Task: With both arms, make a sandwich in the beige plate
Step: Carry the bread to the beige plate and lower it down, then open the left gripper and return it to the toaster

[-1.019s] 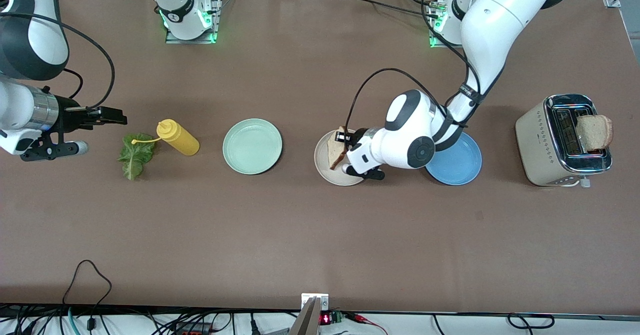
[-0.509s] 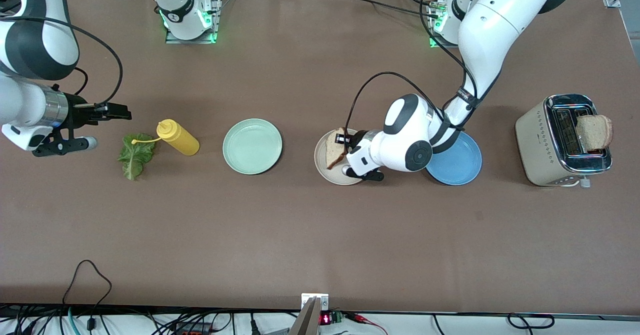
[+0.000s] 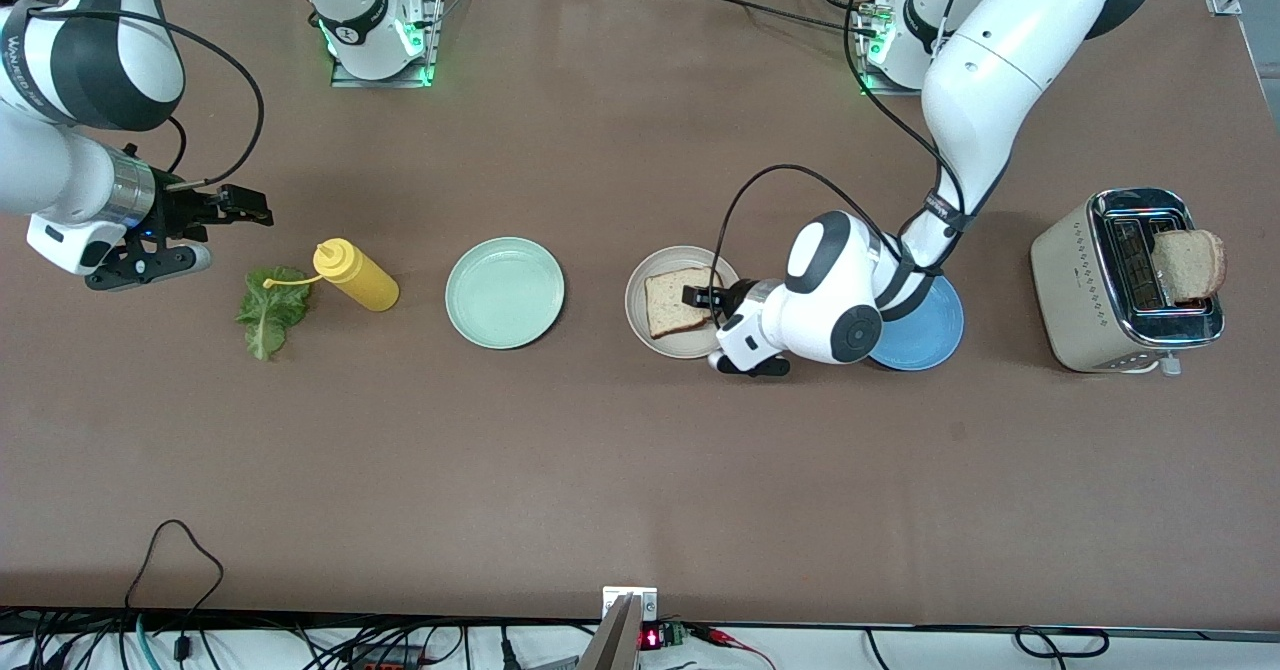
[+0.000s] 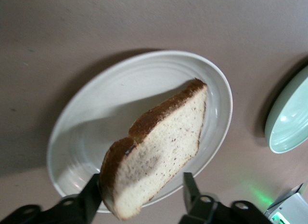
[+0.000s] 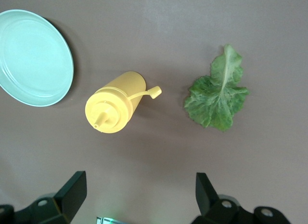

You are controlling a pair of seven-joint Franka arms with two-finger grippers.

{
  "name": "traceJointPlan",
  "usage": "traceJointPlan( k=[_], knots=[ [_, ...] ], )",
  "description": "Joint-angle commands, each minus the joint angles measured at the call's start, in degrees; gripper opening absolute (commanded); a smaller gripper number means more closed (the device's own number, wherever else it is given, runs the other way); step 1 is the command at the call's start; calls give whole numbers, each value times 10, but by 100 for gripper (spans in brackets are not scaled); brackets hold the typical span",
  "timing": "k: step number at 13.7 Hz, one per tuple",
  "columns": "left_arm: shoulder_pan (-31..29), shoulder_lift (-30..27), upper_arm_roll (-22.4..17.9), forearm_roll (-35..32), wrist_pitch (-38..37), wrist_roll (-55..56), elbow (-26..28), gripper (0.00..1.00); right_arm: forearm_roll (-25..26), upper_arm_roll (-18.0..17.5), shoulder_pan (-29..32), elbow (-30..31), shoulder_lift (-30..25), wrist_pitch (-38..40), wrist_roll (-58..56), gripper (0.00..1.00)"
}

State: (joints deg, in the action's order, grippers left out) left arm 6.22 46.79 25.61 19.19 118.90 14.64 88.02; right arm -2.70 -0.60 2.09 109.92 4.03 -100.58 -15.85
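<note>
Toast slice (image 3: 677, 302) tilted over beige plate (image 3: 640, 325); left gripper (image 3: 706, 298) beside it, fingers spread. Right gripper (image 3: 250, 208) near lettuce (image 3: 268, 310), fingers wide.

A toast slice (image 4: 159, 147), pale crumb with a dark brown crust, sits between the two black fingers (image 4: 89, 202) of the left pincer (image 4: 142, 200). The fingers stand apart on either side of the slice's lower end, and contact with the bread cannot be confirmed. The slice is over the beige plate (image 4: 96, 118), which rests on the brown surface (image 4: 144, 21); its shadow falls across the plate's floor. The rim of a mint green plate (image 4: 288, 120) shows at the frame edge, apart from the beige plate.
</note>
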Motion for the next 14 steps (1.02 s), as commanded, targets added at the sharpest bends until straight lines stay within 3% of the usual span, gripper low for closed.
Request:
traceJointPlan(
  k=[1,5,12,14],
  knots=[
    [-2,-9,-2,3,-7,-1,-27,100,11,-1,2,18,-17,-14,-16,100],
    [-9,-71,-5,2,-23,1,-33,100,12,-1,3,18,-17,-31,-40,100],
    [-97,-179,-21,-256,-111,5,-36,100,7,1,3,14,-3,-64,-138,100],
    [-146,-208,-19,-280,-118,4,-37,100,4,1,3,11,-2,-65,-160,100]
  ],
)
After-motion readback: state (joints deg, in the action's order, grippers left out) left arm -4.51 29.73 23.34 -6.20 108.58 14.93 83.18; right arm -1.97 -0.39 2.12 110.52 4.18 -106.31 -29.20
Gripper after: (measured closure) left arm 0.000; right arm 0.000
